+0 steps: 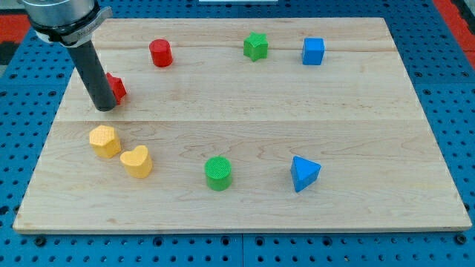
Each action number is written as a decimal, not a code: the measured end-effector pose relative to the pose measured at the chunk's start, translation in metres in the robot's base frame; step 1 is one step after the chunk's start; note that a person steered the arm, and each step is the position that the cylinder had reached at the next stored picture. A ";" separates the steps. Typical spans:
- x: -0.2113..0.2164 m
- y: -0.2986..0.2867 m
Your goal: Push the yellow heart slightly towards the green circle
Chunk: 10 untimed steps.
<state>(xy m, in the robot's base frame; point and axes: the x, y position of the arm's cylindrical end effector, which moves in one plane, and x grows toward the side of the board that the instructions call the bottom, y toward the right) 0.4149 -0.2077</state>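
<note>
The push looks not yet begun: the yellow heart (136, 161) sits near the view's bottom left of the counter (356, 141), well apart from the green circle (218, 173), which lies to its right and a touch lower. My tip (106, 108) rests higher up, toward the view's left, just against a partly hidden red block (116, 88), and clear of the heart. A second yellow block (105, 141), roughly hexagonal, stands between the tip and the heart, just beside the heart's upper left. To my eye everything is left to do: the tip would need to come round to the heart's left side and nudge it rightward, without dragging the other yellow block along. There are no fingers on this arm, only the rod, so nothing is held. No containers anywhere; the blocks lie loose. Also there: a red cylinder (160, 53), green star (255, 46), blue cube (313, 51) and blue triangle (304, 173).
</note>
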 end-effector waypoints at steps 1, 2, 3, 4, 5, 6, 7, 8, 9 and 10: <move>-0.002 0.068; -0.002 0.099; -0.005 0.099; -0.011 0.099; -0.019 0.099; -0.019 0.141; -0.019 0.168; -0.019 0.168; -0.023 0.168; -0.026 0.155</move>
<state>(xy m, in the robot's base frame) 0.3885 -0.0531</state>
